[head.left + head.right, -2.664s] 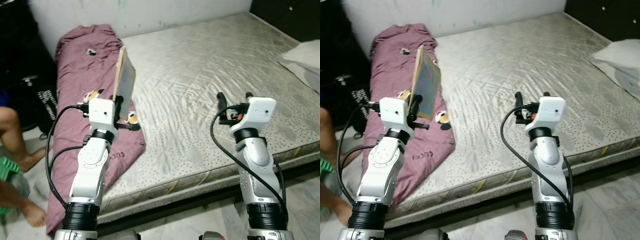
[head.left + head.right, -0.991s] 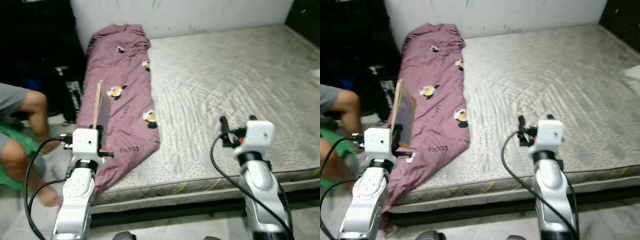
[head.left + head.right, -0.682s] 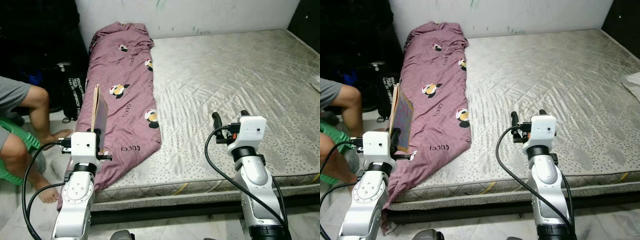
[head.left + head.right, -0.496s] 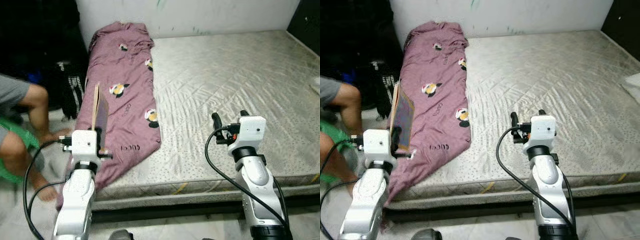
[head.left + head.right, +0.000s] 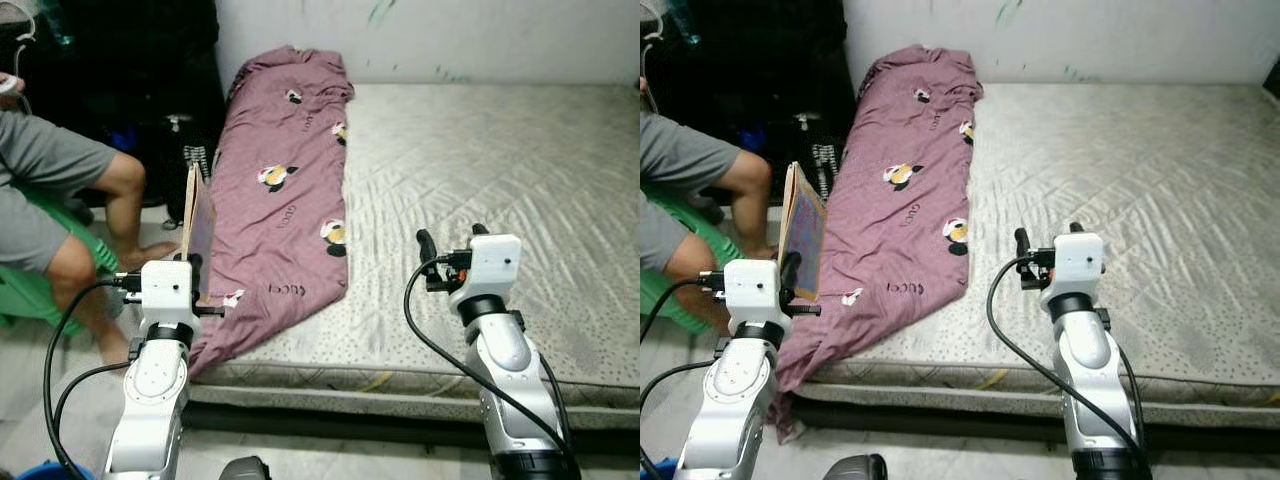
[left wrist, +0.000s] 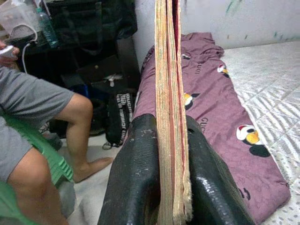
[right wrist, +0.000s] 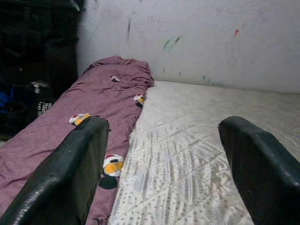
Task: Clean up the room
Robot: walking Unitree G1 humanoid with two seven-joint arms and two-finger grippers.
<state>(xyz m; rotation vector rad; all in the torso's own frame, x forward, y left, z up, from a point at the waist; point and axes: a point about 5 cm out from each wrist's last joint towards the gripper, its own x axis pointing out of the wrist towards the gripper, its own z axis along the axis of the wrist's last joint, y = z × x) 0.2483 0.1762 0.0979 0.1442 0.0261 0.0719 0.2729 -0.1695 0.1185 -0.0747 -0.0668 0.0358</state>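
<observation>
Bare mattress (image 5: pixel 520 200) on bed base, purple blanket (image 5: pixel 285 215) along its left edge. Left gripper (image 6: pixel 164 178) fingers clamp upright book (image 5: pixel 803 243); right gripper (image 7: pixel 164 173) fingers spread, empty.

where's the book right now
The book stands upright, clamped in the left pincer at the robot's left, just off the mattress edge beside the purple blanket.

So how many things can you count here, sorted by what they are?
Book, held in the left gripper: 1
Purple blanket: 1
Mattress: 1
Green chair: 1
Person: 1
Robot grippers, with the right gripper: 2
Total: 7
</observation>
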